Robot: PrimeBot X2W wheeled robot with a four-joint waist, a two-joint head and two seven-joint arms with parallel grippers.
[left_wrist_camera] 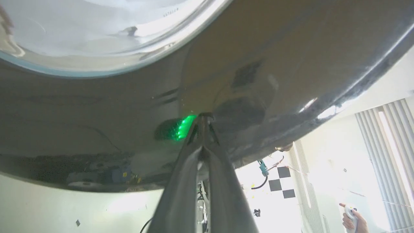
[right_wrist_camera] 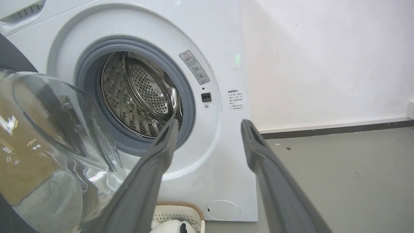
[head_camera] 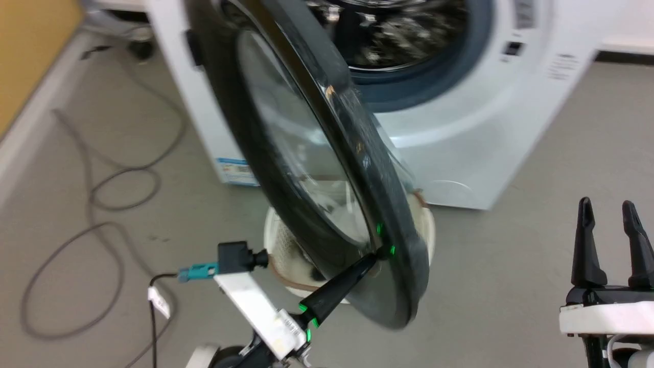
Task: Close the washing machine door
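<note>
Half-open door [head_camera: 306, 168]: it stands out from the washing machine [head_camera: 460, 143], hinged on the robot's left, with its free edge over the cream basket [head_camera: 428, 225].
Door's look: glossy black ring around clear bulging glass, blurred in the head view.
Left gripper [head_camera: 379, 252]: fingers pressed together, holding nothing, tips touching the ring's outer face.
Push: I'd press steadily near that free edge and follow the arc until the door sits flush. The glossy face may let the tips slip.
Right gripper [head_camera: 606, 205]: spread, empty, well apart.
</note>
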